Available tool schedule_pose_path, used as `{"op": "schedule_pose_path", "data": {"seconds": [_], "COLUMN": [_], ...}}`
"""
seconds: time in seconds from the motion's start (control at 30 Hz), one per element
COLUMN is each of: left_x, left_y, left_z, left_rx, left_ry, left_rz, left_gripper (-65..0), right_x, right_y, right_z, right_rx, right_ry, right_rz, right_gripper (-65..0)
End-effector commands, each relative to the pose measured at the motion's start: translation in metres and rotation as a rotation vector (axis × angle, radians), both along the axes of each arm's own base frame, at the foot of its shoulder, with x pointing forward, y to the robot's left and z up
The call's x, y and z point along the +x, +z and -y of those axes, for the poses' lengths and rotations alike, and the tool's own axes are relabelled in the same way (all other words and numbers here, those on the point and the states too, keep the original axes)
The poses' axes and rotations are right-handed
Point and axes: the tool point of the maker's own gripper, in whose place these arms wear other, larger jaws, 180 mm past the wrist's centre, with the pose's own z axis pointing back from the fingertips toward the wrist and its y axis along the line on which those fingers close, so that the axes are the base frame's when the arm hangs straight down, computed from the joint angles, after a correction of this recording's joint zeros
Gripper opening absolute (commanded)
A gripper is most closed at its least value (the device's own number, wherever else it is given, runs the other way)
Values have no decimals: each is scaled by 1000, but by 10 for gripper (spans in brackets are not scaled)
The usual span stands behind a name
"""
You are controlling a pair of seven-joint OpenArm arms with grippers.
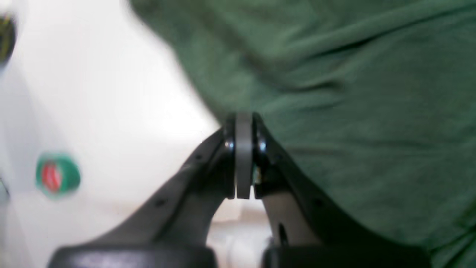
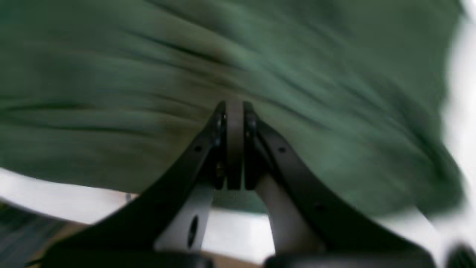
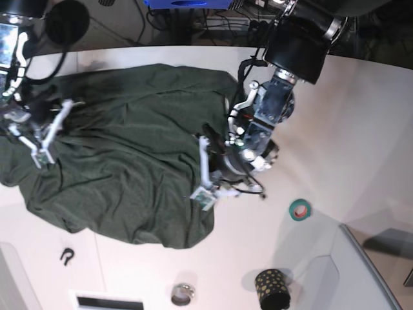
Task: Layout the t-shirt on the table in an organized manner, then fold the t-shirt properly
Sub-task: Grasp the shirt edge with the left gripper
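The t-shirt [image 3: 122, 155] lay rumpled across the table [image 3: 361, 129], spread between the two tools. The left tool [image 1: 243, 123] was closed at the shirt's edge; blur hid whether cloth was pinched, though none showed between its tips. The right tool [image 2: 234, 109] was closed too, over the shirt's opposite side. Beyond the left tool, off the cloth, sat a green and red tape roll [image 3: 299, 209], a dotted black cup [image 3: 272, 289] and a small metal ring [image 3: 182, 294].

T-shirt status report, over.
Both grippers shut: left gripper and right gripper at the t-shirt. Shirt rumpled, unfolded on table. Nothing obstructing.
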Motion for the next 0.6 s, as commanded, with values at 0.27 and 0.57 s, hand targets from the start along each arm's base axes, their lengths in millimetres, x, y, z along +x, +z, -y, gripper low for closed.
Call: {"op": "schedule_pose_path", "data": {"seconds": [0.27, 0.57], "left_x": [-36, -60], "left_y": [-15, -44], "left_z": [-58, -26], "left_rx": [-62, -387], "left_ry": [237, 284], "left_rz": [-106, -304], "left_gripper": [-385, -127], "right_x": [7, 5], "right_y": [10, 8], "right_z": [14, 12], "right_rx": [-42, -42], "right_ry": [-11, -5], "right_rz": [27, 22], "right_gripper": [-648, -648]}}
